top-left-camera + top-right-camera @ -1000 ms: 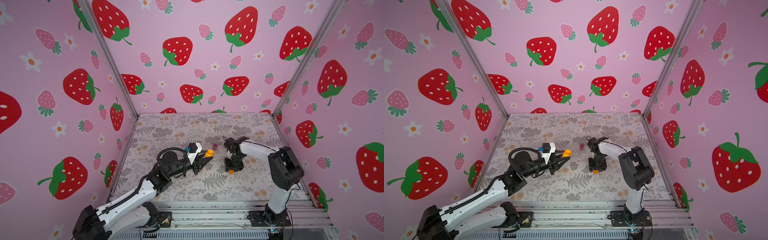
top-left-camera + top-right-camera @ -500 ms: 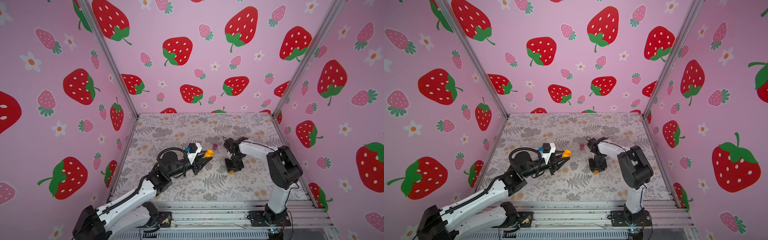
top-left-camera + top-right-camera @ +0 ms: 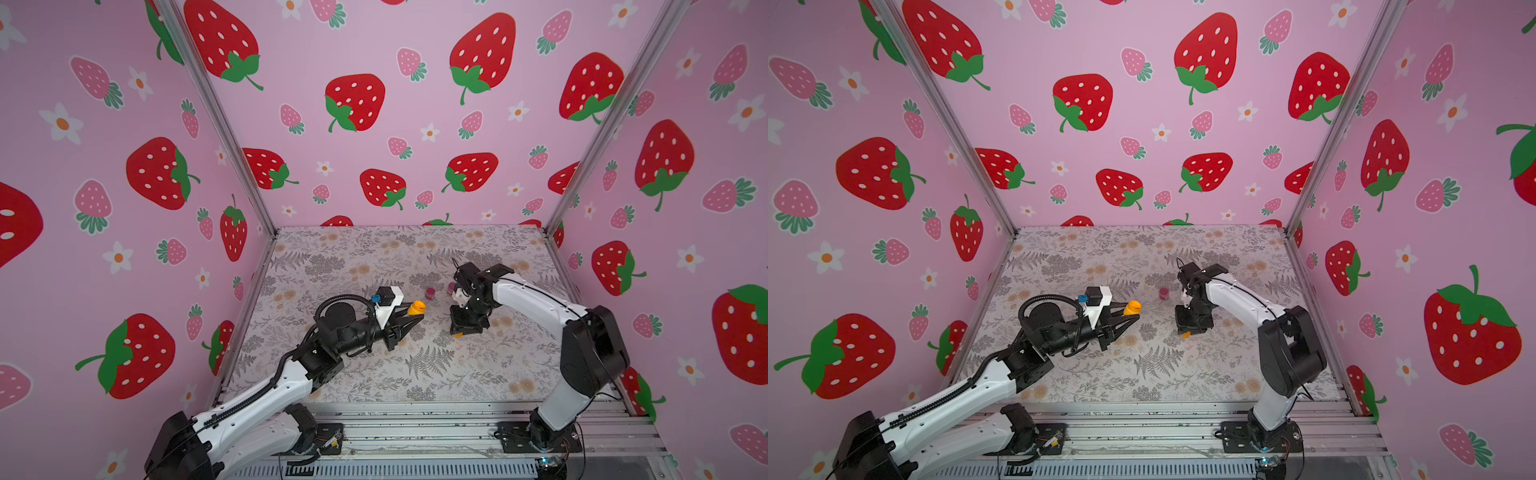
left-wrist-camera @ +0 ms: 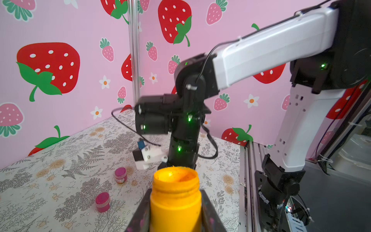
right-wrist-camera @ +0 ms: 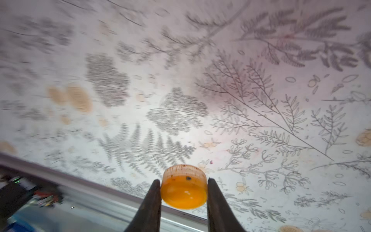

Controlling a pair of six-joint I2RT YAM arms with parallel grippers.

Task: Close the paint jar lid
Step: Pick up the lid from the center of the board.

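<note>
In a top view: left gripper [image 3: 415,319] held above floral table [image 3: 374,374], orange paint jar [image 3: 416,308] clamped at its tips. Right gripper [image 3: 459,331] pointing down at table, orange lid [image 3: 457,334] showing at tip. Magenta jar [image 3: 430,294] and second magenta jar [image 3: 451,286] standing just behind, between arms.

Fern-print table [image 3: 374,374] bears two magenta jars [image 4: 120,175], standing close together.

two magenta jars [image 4: 120,175] [image 4: 102,201], seemingly capped
</note>
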